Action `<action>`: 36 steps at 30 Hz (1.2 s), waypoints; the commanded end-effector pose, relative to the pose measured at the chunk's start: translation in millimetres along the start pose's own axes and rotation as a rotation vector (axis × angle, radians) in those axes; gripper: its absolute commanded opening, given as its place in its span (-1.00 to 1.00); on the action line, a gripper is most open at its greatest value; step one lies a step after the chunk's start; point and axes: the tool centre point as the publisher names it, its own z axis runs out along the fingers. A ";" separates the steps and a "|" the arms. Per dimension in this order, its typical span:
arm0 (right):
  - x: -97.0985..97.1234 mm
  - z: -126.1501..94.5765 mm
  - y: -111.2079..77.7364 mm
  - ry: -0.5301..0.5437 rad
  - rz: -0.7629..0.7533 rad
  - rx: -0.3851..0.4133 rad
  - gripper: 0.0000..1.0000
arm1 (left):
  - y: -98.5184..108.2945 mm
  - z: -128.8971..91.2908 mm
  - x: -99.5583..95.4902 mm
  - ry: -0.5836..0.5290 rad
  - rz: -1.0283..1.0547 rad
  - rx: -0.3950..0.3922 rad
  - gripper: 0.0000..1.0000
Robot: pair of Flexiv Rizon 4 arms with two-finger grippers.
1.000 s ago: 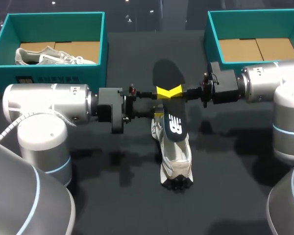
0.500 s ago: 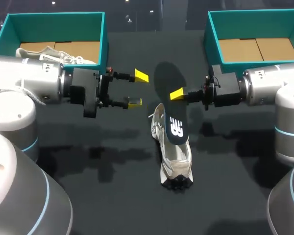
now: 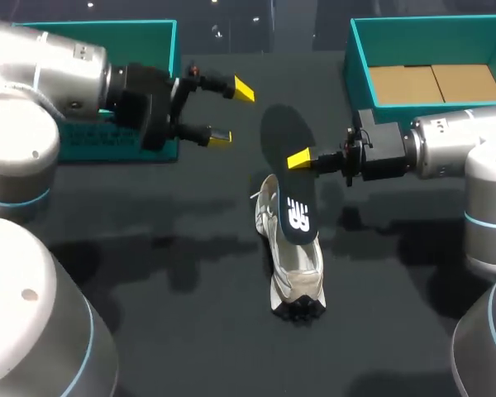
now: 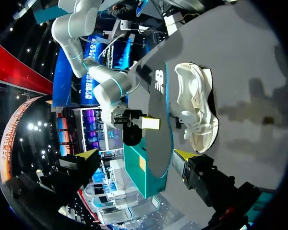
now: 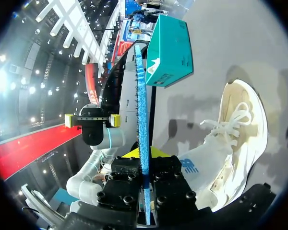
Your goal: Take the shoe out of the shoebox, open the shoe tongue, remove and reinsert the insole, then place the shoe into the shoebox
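A pale grey shoe (image 3: 295, 269) lies on the dark table, heel toward the front edge. Above its heel opening a dark insole (image 3: 285, 141) stands tilted, pinched at its edge by my right gripper (image 3: 301, 159), which is shut on it. In the right wrist view the insole (image 5: 141, 110) shows edge-on, blue, between the right gripper (image 5: 144, 158) fingers, with the shoe (image 5: 233, 143) beside it. My left gripper (image 3: 231, 113) hangs open and empty, up and left of the insole, near the left shoebox (image 3: 153, 33). From the left wrist, the insole (image 4: 156, 100) and shoe (image 4: 197, 110) lie ahead of the left gripper (image 4: 134, 155).
A second teal shoebox (image 3: 360, 62) with a cardboard floor stands at the back right, behind my right arm. My left arm covers most of the left shoebox. Bare dark table surrounds the shoe at the front and both sides.
My left gripper let go of the insole, opened wide and drew back up and left toward the left shoebox. The right gripper stayed put, holding the insole.
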 end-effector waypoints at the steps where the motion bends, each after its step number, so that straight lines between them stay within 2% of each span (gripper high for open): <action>1: -0.1 0.9 -1.1 -0.002 0.000 -0.002 -1.00 | 5.3 6.5 -10.3 0.369 0.022 -0.120 1.00; 7: -0.1 0.9 -1.1 -0.002 0.000 -0.002 -1.00 | 5.3 6.5 -10.3 0.369 0.022 -0.120 1.00; 8: -0.1 0.9 -1.1 -0.002 0.000 -0.002 -1.00 | 7.6 8.3 -14.3 0.378 0.011 -0.087 1.00; 10: -0.1 0.9 -1.1 -0.002 0.000 -0.002 -1.00 | 14.2 12.1 -22.5 0.433 -0.020 -0.084 1.00; 11: -0.1 0.9 -1.1 -0.002 0.000 -0.002 -1.00 | 16.0 11.8 -25.9 0.438 -0.020 -0.050 1.00; 13: -0.1 0.9 -1.1 -0.002 0.000 -0.002 -1.00 | 18.7 13.7 -31.7 0.481 -0.017 -0.052 1.00; 17: -0.1 0.9 -1.1 -0.002 0.000 -0.002 -1.00 | 22.5 26.0 -39.5 0.656 -0.026 -0.009 1.00; 18: -0.1 0.9 -1.1 -0.002 0.000 -0.002 -1.00 | 22.5 30.3 -40.7 0.736 -0.017 -0.022 1.00; 22: -0.1 0.9 -1.1 -0.002 0.000 -0.002 -1.00 | 15.9 39.4 -50.3 0.882 0.059 -0.107 1.00; 25: -0.1 0.9 -1.1 -0.002 0.000 -0.002 -1.00 | 17.0 44.8 -55.2 0.973 0.045 -0.110 1.00; 30: -0.1 0.9 -1.1 -0.002 0.000 -0.002 -1.00 | 21.3 51.0 -60.6 1.055 0.053 -0.088 1.00; 34: -0.1 0.9 -1.1 -0.002 0.000 -0.002 -1.00 | 28.7 53.0 -64.4 1.106 0.023 0.006 1.00; 36: -0.1 0.9 -1.1 -0.002 0.000 -0.002 -1.00 | 31.4 52.6 -68.0 1.127 0.020 0.021 1.00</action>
